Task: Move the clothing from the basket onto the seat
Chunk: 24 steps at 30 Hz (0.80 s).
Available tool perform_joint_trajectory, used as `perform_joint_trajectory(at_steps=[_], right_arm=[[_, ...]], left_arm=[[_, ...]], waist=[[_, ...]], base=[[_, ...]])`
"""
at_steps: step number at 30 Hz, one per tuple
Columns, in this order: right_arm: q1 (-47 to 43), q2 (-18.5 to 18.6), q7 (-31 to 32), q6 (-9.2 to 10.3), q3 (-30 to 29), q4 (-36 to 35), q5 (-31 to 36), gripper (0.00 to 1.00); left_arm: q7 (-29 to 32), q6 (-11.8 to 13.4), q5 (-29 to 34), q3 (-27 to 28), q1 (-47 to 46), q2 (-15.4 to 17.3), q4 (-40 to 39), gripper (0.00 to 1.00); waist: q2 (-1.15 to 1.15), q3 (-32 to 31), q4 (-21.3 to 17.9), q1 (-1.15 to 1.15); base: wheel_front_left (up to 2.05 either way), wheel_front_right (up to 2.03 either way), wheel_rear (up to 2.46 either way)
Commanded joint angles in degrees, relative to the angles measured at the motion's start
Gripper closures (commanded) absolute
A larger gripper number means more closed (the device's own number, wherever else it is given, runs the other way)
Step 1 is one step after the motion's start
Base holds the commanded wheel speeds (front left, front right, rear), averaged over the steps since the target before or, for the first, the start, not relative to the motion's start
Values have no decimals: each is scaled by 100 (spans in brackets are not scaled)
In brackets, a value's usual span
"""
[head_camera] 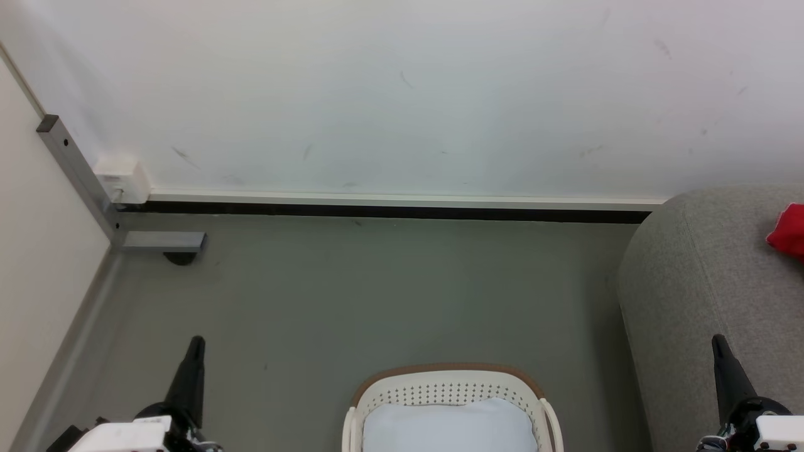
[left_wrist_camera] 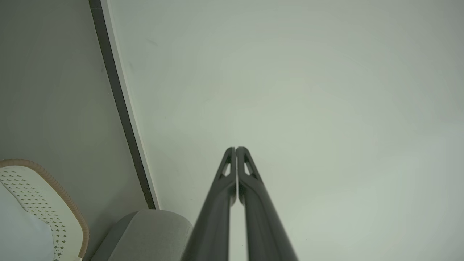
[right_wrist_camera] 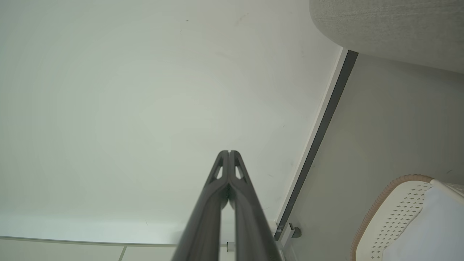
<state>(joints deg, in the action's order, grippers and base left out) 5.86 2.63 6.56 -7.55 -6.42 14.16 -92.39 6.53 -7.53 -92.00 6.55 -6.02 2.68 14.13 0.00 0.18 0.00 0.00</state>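
The cream-white basket [head_camera: 447, 392] with a brown rim stands on the floor at the bottom centre, holding a pale bluish-white pad [head_camera: 449, 424]; no red fabric shows inside it. A bit of red clothing [head_camera: 789, 231] lies on the grey seat [head_camera: 703, 282] at the right edge. My left gripper [head_camera: 196, 342] points up at lower left, shut and empty, left of the basket. My right gripper [head_camera: 718, 340] is shut and empty in front of the seat. The basket [left_wrist_camera: 43, 203] and seat [left_wrist_camera: 148, 232] appear in the left wrist view behind the left gripper [left_wrist_camera: 236, 148]; the right wrist view has the right gripper [right_wrist_camera: 229, 152], basket [right_wrist_camera: 395, 214] and seat [right_wrist_camera: 391, 29].
A white wall [head_camera: 402, 94] with a dark baseboard [head_camera: 389, 211] runs across the back. A grey metal post and bracket [head_camera: 94, 188] with a white box [head_camera: 122, 179] stand in the left corner. Grey floor [head_camera: 352, 295] lies between wall and basket.
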Motion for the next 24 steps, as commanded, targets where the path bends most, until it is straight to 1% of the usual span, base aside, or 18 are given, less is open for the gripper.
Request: perform_joint_trajectory(at_steps=[1,24], right_arm=[[71,47,15,12,-23,-34,-6,100],[71,46,15,12,-22,-34,-7,100]], left_arm=[[21,-6,-77,9,-49,38,-18,100],[21,-6,-78,9,-49,38,-18,100]], waist=[[0,0,0,0],[0,0,0,0]], base=[[0,0,0],[0,0,0]])
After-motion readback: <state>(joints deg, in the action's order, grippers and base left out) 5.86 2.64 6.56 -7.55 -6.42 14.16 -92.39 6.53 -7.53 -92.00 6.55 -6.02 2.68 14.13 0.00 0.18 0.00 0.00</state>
